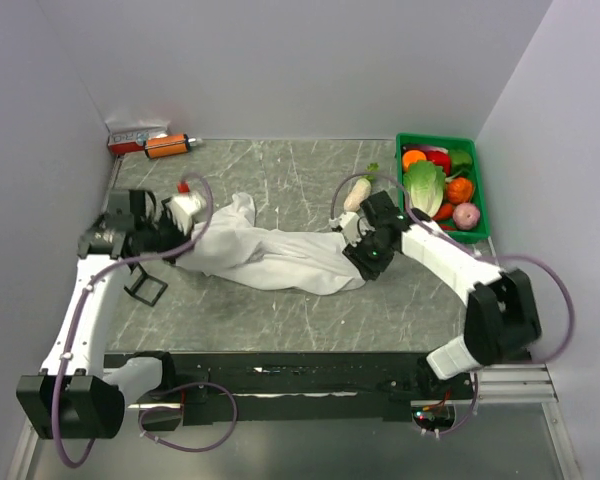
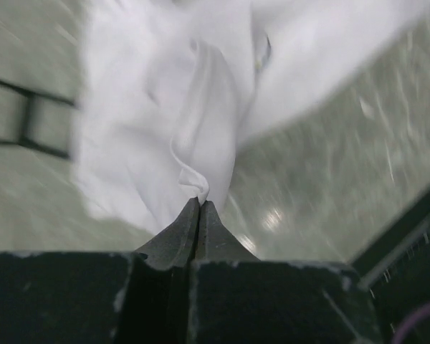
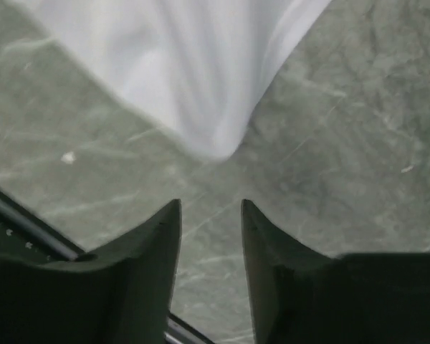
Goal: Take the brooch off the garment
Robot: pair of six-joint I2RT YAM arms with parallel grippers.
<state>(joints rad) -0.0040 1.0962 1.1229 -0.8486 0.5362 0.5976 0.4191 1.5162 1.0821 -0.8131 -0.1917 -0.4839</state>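
The white garment (image 1: pixel 270 255) lies bunched in a long band across the middle of the table. My left gripper (image 1: pixel 183 238) is at its left end, shut on a fold of the cloth; in the left wrist view the jaws (image 2: pixel 199 204) pinch the garment (image 2: pixel 165 107). My right gripper (image 1: pixel 360 268) is at the shirt's right end, open and empty. In the right wrist view its fingers (image 3: pixel 210 208) stand apart over bare table, just short of the garment's tip (image 3: pixel 193 79). The brooch is hidden.
A green bin (image 1: pixel 484 195) of vegetables stands at the back right, with a white radish (image 1: pixel 358 192) beside it. A black square frame (image 1: pixel 145 288) lies near the left arm, also in the left wrist view (image 2: pixel 29 118). An orange object (image 1: pixel 168 146) and a small box (image 1: pixel 130 138) sit at the back left.
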